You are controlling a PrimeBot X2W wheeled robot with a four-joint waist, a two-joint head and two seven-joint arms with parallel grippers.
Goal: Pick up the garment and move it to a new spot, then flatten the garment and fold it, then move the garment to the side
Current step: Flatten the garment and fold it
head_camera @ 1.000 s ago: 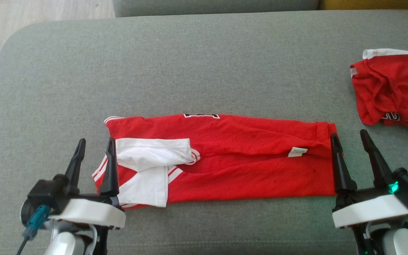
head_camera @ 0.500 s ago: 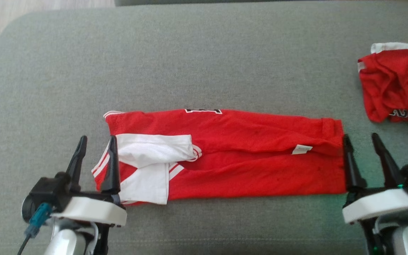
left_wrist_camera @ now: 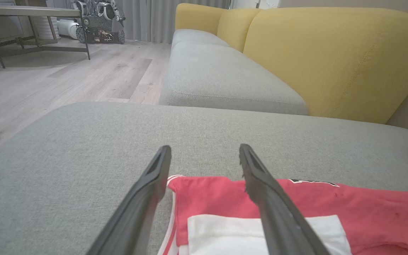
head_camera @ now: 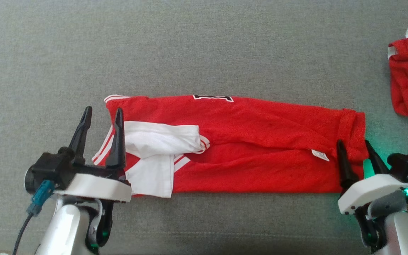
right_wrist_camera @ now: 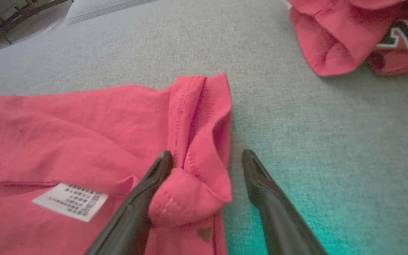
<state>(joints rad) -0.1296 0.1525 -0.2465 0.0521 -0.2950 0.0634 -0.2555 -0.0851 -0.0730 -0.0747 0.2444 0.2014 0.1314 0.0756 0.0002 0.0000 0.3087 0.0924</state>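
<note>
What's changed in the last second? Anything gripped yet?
The right gripper has slid inward and now straddles the right hem of the garment, jaws open, nothing gripped. The head camera moved too. The left gripper stays open at the left edge; the garment lies folded as before.

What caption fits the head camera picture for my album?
Open left end effector and right end effector at both ends of the folded red garment.

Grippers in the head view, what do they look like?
Left gripper and right gripper: two long tapered black fingers each, on a white shell. The left has a blue plug with a dark cable; the right glows green.
</note>
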